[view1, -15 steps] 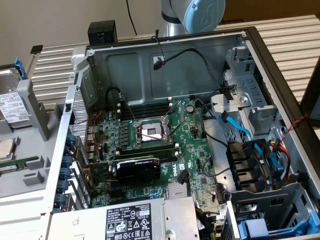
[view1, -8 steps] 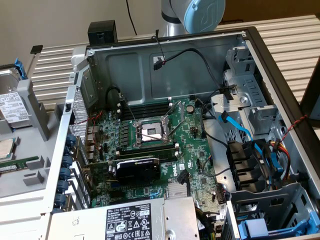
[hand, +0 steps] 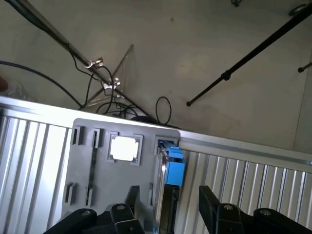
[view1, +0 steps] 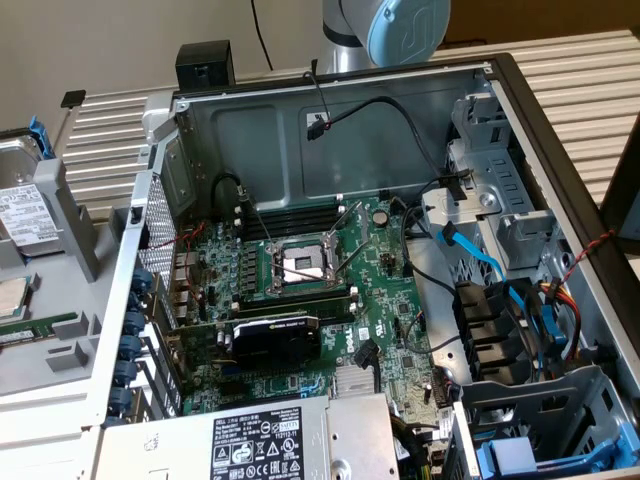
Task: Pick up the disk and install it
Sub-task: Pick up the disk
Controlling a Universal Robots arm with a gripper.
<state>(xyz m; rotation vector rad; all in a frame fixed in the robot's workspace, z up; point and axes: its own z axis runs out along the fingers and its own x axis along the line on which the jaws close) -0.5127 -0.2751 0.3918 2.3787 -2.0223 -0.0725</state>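
Claw open astride disk standing in grey holder.

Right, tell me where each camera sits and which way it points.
Exterior view: off the arm, above the table, looking down into the open computer case; only the arm's joint shows, at the top edge.
Wrist view: on the wrist, looking past the open gripper at the grey holder and the disk standing in it.
Shared: the grey holder with the disk, at the exterior view's left.
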